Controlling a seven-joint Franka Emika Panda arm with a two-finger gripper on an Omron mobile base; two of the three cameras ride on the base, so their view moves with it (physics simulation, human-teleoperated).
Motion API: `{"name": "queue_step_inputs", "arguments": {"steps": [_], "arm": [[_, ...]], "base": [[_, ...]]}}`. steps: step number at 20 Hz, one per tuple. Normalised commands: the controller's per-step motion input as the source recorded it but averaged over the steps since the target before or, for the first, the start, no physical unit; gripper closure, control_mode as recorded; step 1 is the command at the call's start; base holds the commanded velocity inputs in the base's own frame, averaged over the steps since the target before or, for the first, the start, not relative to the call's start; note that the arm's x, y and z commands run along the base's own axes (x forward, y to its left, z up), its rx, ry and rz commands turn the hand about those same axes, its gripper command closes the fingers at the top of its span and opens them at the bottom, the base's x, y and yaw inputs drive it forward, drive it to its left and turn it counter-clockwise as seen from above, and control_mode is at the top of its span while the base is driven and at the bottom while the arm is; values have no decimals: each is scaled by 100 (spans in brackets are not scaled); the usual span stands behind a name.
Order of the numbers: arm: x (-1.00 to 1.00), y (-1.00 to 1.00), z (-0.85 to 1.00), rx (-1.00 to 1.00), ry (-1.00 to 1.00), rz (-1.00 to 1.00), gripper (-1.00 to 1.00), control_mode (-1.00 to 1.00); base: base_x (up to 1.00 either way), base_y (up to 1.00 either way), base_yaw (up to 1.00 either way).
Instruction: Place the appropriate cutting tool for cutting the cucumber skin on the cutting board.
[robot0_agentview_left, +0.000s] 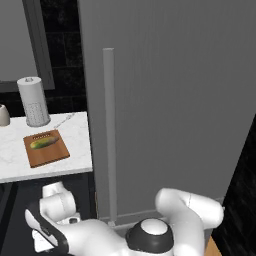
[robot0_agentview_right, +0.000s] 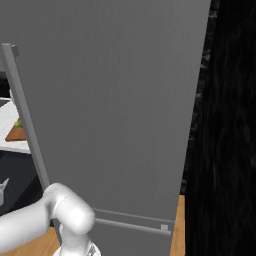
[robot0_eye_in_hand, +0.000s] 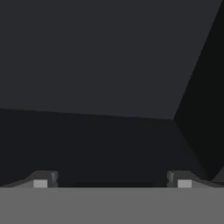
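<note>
The reddish-brown cutting board (robot0_agentview_left: 49, 153) lies on the white marble counter (robot0_agentview_left: 75, 135) at the left, and its corner (robot0_agentview_right: 15, 134) peeks past the fridge handle. The yellow-green cucumber (robot0_agentview_left: 42, 144) rests on the board near the edge with the dark marks. The light-blue peeler is out of view. My gripper (robot0_eye_in_hand: 112, 180) is open, its fingertips (robot0_eye_in_hand: 43, 179) far apart with nothing between them. It faces dark flat surfaces. My arm is folded low in front of the base, below the counter's edge.
A tall grey fridge (robot0_agentview_left: 170, 100) with a long vertical handle (robot0_agentview_left: 109, 135) stands straight ahead. A paper towel roll (robot0_agentview_left: 34, 101) and a pale cup (robot0_agentview_left: 3, 115) stand at the counter's back. A black wall (robot0_agentview_right: 225, 125) is on the right, above the wooden floor (robot0_agentview_right: 177, 225).
</note>
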Motion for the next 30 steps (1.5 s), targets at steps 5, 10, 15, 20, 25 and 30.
{"name": "queue_step_inputs", "arguments": {"steps": [5, 10, 15, 20, 25, 30], "arm": [[29, 54, 43, 0, -4, 0, -100, -100], [48, 73, 33, 0, -11, 0, -100, -100], [45, 37, 5, 0, -30, 0, -100, -100], [48, 15, 0, 0, -27, 0, -100, -100], [42, 4, -7, 0, -7, 0, -100, -100], [35, 13, -32, 0, 1, 0, -100, -100]], "base": [[0, 0, 0], [0, 0, 0], [0, 0, 0], [0, 0, 0], [0, 0, 0], [0, 0, 0]]}}
